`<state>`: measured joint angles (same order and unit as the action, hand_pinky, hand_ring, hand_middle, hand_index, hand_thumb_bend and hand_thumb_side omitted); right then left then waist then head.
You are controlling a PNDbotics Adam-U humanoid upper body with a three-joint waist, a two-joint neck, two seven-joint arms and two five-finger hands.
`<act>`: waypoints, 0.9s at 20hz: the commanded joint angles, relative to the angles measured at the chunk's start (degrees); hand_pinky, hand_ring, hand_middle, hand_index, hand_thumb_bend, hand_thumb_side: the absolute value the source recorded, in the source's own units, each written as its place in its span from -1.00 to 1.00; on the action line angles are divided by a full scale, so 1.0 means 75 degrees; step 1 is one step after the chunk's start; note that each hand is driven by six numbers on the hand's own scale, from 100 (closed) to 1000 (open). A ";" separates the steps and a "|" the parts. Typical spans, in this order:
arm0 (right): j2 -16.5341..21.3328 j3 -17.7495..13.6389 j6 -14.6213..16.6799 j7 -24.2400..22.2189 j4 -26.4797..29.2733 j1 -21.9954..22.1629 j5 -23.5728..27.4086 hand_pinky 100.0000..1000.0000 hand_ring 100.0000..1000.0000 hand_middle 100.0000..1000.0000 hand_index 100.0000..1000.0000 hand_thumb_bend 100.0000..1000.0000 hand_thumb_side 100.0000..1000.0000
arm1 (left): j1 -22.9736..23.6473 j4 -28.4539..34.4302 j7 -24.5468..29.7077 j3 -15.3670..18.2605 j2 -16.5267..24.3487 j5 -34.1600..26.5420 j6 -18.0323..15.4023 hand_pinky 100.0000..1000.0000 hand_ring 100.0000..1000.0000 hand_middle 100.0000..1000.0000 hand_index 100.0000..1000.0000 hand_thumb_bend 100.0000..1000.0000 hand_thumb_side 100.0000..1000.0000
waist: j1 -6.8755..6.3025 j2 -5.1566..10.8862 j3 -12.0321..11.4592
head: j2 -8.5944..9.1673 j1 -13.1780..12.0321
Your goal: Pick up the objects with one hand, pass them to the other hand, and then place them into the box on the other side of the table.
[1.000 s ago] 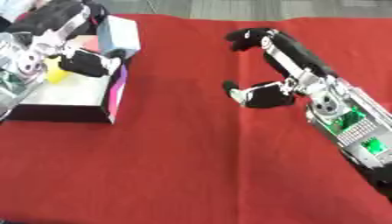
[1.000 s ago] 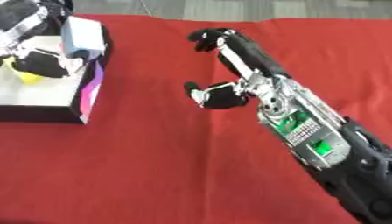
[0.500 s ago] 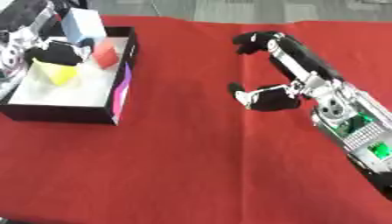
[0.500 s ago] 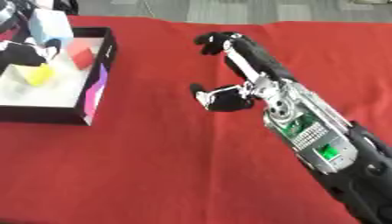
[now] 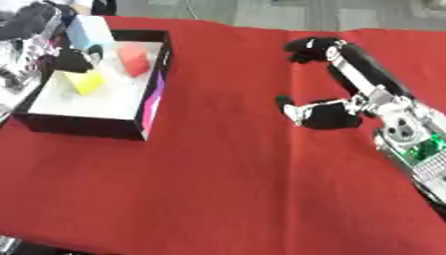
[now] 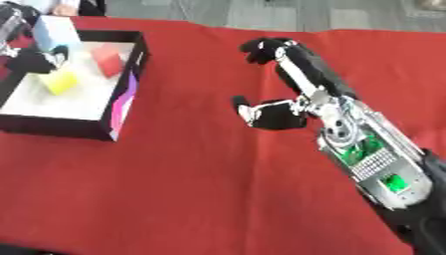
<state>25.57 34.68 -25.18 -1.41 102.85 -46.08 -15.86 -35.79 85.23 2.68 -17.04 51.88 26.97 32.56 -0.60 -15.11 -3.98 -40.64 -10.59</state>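
A black-walled box (image 5: 153, 94) with a white floor stands at the left. Inside it lie a yellow block (image 5: 84, 81) and a red block (image 5: 133, 60). A pale blue block (image 5: 89, 33) is held in the air by my left hand over the box's far left corner. My left hand (image 5: 39, 24) hangs over that corner with its fingers (image 5: 75, 58) curled against the pale blue block. On the right, my right hand (image 6: 280, 113) hovers over the red cloth (image 5: 226, 164), open and holding nothing, its fingers (image 6: 272, 47) stretched away from me and the thumb pointing left.
A red cloth covers the whole table. Grey floor shows beyond its far edge (image 5: 261, 15). My right forearm (image 6: 375, 164), with green electronics showing, runs down to the lower right corner.
The camera has shifted. My left hand has drawn back from over the box's middle to its far left corner, uncovering the yellow and red blocks. The right hand has barely moved.
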 commanded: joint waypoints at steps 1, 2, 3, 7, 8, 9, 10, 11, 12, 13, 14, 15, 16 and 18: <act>0.0163 -0.0110 -0.0029 0.0090 0.0194 -0.0112 0.0094 0.78 0.57 0.39 0.65 -0.58 -1.00 | -0.0079 -0.0198 -0.0052 0.0172 0.0148 0.0055 -0.0037 0.37 0.29 -0.11 -0.14 -1.00 -0.77 | 0.0084 0.0087 -0.0002 | 0.0084 -0.0168; 0.0165 -0.0110 -0.0036 0.0102 0.0198 -0.0111 0.0107 0.78 0.57 0.39 0.65 -0.58 -1.00 | -0.0080 -0.0266 -0.0048 0.0168 0.0136 0.0071 -0.0053 0.38 0.30 -0.09 -0.10 -1.00 -0.79 | 0.0087 0.0084 -0.0001 | 0.0088 -0.0204; 0.0165 -0.0112 -0.0043 0.0114 0.0202 -0.0109 0.0118 0.78 0.57 0.39 0.64 -0.59 -1.00 | -0.0080 -0.0337 -0.0041 0.0165 0.0125 0.0096 -0.0068 0.38 0.30 -0.08 -0.06 -1.00 -0.80 | 0.0091 0.0081 0.0000 | 0.0092 -0.0238; 0.0164 -0.0120 -0.0063 0.0156 0.0218 -0.0105 0.0152 0.78 0.57 0.38 0.64 -0.60 -1.00 | -0.0077 -0.0691 0.0191 0.0130 0.0064 0.0263 -0.0119 0.45 0.41 0.12 0.28 -1.00 -0.83 | 0.0102 0.0068 0.0008 | 0.0099 -0.0309; 0.0163 -0.0122 -0.0068 0.0167 0.0221 -0.0103 0.0160 0.78 0.56 0.38 0.64 -0.60 -1.00 | -0.0074 -0.0776 0.0332 0.0110 0.0052 0.0331 -0.0142 0.49 0.49 0.26 0.46 -1.00 -0.50 | 0.0105 0.0065 0.0011 | 0.0102 -0.0313; 0.0162 -0.0123 -0.0071 0.0179 0.0225 -0.0102 0.0172 0.78 0.56 0.38 0.64 -0.61 -1.00 | -0.0073 -0.0853 0.0496 0.0084 0.0042 0.0434 -0.0178 0.53 0.59 0.38 0.60 -0.64 0.02 | 0.0107 0.0063 0.0013 | 0.0107 -0.0315; 0.0160 -0.0123 -0.0074 0.0190 0.0230 -0.0100 0.0184 0.78 0.56 0.38 0.64 -0.61 -1.00 | -0.0072 -0.0924 0.0689 0.0053 0.0033 0.0576 -0.0226 0.56 0.63 0.42 0.64 -0.35 0.41 | 0.0109 0.0061 0.0016 | 0.0108 -0.0318; 0.0160 -0.0123 -0.0078 0.0198 0.0233 -0.0099 0.0194 0.78 0.56 0.38 0.64 -0.61 -1.00 | -0.0078 -0.0982 0.0871 0.0038 0.0023 0.0730 -0.0266 0.57 0.64 0.43 0.64 -0.30 0.48 | 0.0111 0.0061 0.0018 | 0.0107 -0.0319; 0.0161 -0.0123 -0.0081 0.0204 0.0238 -0.0099 0.0202 0.78 0.56 0.38 0.64 -0.60 -1.00 | -0.0082 -0.1035 0.1037 0.0034 0.0012 0.0878 -0.0285 0.60 0.68 0.47 0.68 -0.07 0.75 | 0.0113 0.0062 0.0019 | 0.0108 -0.0315; 0.0163 -0.0125 -0.0085 0.0210 0.0242 -0.0098 0.0208 0.78 0.56 0.38 0.64 -0.61 -1.00 | -0.0086 -0.1084 0.1182 0.0033 0.0002 0.1026 -0.0276 0.62 0.70 0.49 0.70 0.20 0.91 | 0.0114 0.0063 0.0021 | 0.0111 -0.0304; 0.0165 -0.0127 -0.0089 0.0215 0.0245 -0.0097 0.0213 0.78 0.56 0.38 0.64 -0.61 -1.00 | -0.0095 -0.1108 0.1286 0.0038 -0.0008 0.1164 -0.0262 0.62 0.70 0.49 0.70 0.33 0.91 | 0.0114 0.0065 0.0022 | 0.0113 -0.0293; 0.0168 -0.0128 -0.0093 0.0219 0.0249 -0.0096 0.0217 0.78 0.56 0.38 0.64 -0.61 -1.00 | -0.0104 -0.1109 0.1336 0.0049 -0.0010 0.1323 -0.0239 0.62 0.71 0.49 0.70 0.39 0.89 | 0.0114 0.0067 0.0023 | 0.0110 -0.0268; 0.0171 -0.0129 -0.0097 0.0221 0.0253 -0.0096 0.0220 0.78 0.56 0.38 0.64 -0.61 -1.00 | -0.0106 -0.1100 0.1363 0.0061 -0.0016 0.1471 -0.0214 0.62 0.71 0.49 0.70 0.42 0.90 | 0.0113 0.0070 0.0023 | 0.0105 -0.0244; 0.0179 -0.0139 -0.0101 0.0225 0.0265 -0.0093 0.0227 0.79 0.56 0.38 0.64 -0.62 -1.00 | -0.0106 -0.1072 0.1422 0.0093 -0.0024 0.1665 -0.0172 0.62 0.71 0.49 0.70 0.44 0.91 | 0.0107 0.0079 0.0026 | 0.0087 -0.0186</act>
<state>25.68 34.55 -25.86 0.01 103.52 -46.03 -14.34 -35.78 76.75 12.86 -17.15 50.27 38.21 31.11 -0.27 -15.12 -3.83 -40.59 -12.27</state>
